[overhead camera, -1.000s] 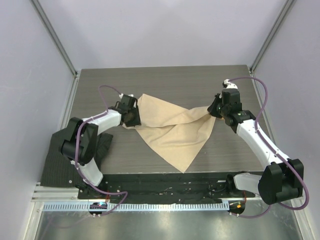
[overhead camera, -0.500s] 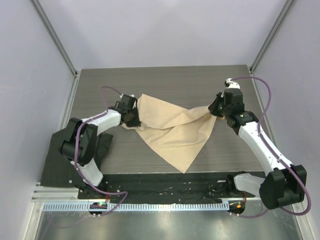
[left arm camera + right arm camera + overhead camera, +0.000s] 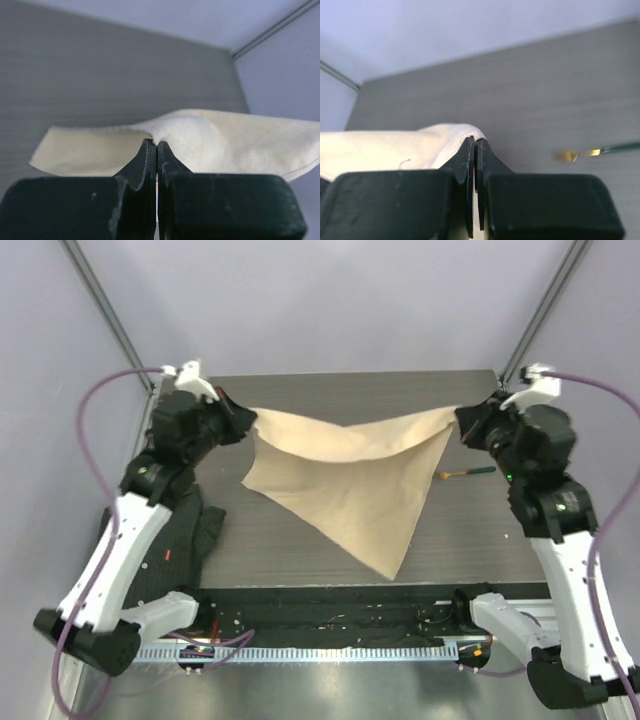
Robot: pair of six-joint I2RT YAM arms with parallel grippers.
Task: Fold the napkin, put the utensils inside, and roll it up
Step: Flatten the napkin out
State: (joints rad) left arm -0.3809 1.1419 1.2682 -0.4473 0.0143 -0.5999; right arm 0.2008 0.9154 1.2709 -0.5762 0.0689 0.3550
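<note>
From above, I hold the napkin [image 3: 350, 490] stretched between both arms. The left gripper [image 3: 243, 420] and right gripper [image 3: 466, 422] each pinch an upper corner, which I judge spreads it flat for folding. The utensil [image 3: 465, 473] lies on the table [image 3: 300, 390] just right of the cloth, out of the way. Left wrist: jaws closed tight on a beige corner. Right wrist: same tight pinch, with the utensil lying apart, beyond.
</note>
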